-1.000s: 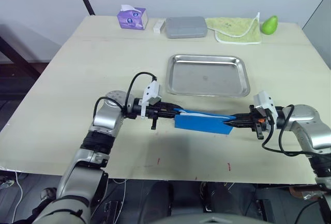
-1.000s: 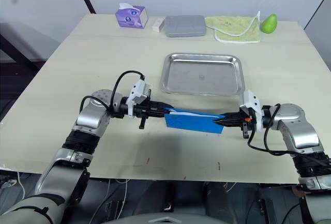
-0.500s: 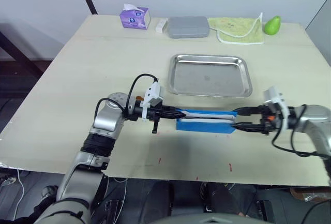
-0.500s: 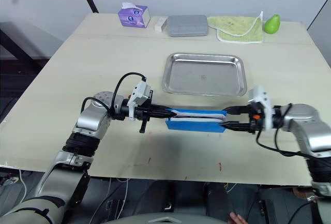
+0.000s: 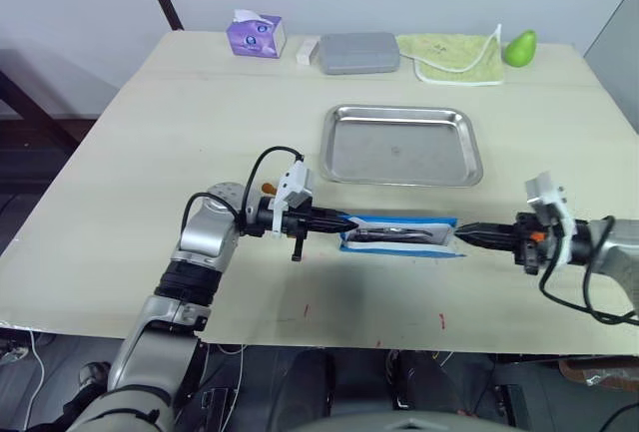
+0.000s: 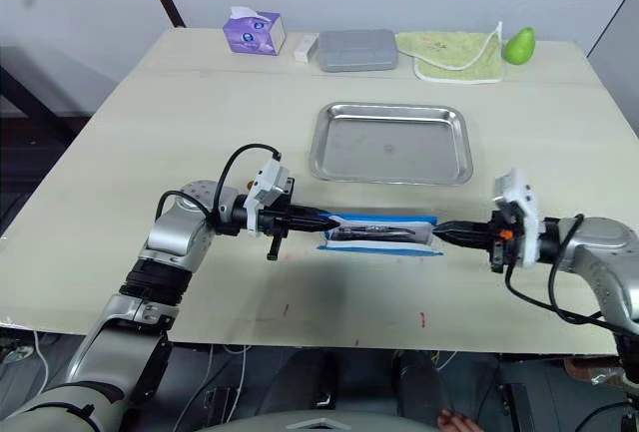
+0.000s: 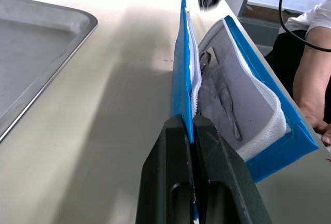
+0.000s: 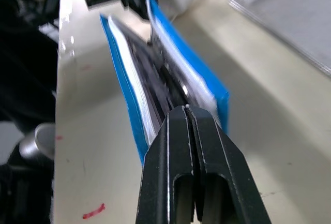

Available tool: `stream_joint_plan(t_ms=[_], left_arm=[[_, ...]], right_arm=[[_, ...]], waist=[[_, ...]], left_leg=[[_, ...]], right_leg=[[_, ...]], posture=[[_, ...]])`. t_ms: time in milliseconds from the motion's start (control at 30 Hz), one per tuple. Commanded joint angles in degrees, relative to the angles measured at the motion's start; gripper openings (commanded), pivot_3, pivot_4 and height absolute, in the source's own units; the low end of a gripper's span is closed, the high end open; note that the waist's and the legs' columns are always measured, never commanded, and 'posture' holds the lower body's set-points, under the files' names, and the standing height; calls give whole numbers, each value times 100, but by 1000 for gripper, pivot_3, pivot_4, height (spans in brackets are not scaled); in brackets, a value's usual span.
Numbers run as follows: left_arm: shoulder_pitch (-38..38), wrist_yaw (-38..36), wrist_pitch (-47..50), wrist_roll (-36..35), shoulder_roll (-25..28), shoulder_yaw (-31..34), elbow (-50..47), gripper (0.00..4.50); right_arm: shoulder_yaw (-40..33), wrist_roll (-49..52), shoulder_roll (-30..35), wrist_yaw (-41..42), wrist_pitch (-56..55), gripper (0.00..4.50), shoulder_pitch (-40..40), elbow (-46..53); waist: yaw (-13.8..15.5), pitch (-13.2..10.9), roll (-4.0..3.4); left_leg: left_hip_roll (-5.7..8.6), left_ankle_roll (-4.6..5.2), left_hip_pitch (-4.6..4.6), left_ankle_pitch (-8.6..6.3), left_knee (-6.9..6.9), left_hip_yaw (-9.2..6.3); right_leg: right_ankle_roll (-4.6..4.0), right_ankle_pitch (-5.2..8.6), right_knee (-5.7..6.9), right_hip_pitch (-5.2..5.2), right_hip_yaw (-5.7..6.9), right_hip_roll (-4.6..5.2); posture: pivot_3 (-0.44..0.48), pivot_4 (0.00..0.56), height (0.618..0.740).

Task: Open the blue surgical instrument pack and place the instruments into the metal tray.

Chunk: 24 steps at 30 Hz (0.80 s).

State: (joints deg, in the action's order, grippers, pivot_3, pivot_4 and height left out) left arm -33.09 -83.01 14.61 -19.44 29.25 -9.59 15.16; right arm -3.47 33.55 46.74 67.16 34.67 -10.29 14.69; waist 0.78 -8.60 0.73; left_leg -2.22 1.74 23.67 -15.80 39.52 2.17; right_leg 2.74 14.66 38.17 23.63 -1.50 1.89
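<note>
The bright blue flat instrument pack (image 5: pixel 399 235), lying just in front of the shiny rectangular steel tray (image 5: pixel 401 145), is pinched by the left gripper (image 7: pixel 192 125). The right gripper (image 5: pixel 471 236), pressed together, looks empty. The slim dark instruments (image 7: pixel 226 100) could spill if the pack is tugged unevenly.

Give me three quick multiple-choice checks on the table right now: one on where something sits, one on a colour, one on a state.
1. Where is the shiny silver rectangular metal tray relative to the bright blue surgical instrument pack?
A. Beyond it, farther from the robot
B. Under it
C. Off the robot's left side

2. What colour is the small tissue box at the far edge?
A. Green
B. Purple
C. Red

3. What is the pack's state?
A. Sealed flat
B. Inside the tray
C. Spread open, dark instruments inside

Answers: 1 A, the tray lies past the pack. 2 B, purple box. 3 C, the left gripper pinches one blue edge, pale lining showing.
</note>
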Motion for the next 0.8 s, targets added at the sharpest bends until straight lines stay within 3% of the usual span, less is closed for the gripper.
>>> stream_joint_plan(t_ms=[33,367,633,800], left_arm=[[22,-72,187,-76,38,-58,-152,0],[278,-381,1148,-517,361,-53,-726,0],[242,-457,1966,-994,465,48,-973,0],[125,-78,1383,-492,373,-24,-516,0]], right_arm=[[161,-180,35,32,-213,41,26,119],[244,-169,158,154,-237,41,208,337],[474,-358,177,173,-367,41,393,552],[850,-709,159,77,-481,41,425,501]], waist=[[-1,0,0],[-8,-2,4],[-28,-12,21],[-45,-13,21]], left_leg=[[0,0,-2,0,0,3],[-8,1,-19,-1,-2,41],[-5,30,-86,-22,-21,50],[-1,31,-85,-23,-20,63]], right_leg=[[0,0,0,0,-3,-1],[0,0,25,27,-73,-26],[-1,0,43,42,-233,-99],[-1,0,68,70,-271,-107]], posture=[[0,150,736],[0,150,736],[0,150,736],[0,150,736]])
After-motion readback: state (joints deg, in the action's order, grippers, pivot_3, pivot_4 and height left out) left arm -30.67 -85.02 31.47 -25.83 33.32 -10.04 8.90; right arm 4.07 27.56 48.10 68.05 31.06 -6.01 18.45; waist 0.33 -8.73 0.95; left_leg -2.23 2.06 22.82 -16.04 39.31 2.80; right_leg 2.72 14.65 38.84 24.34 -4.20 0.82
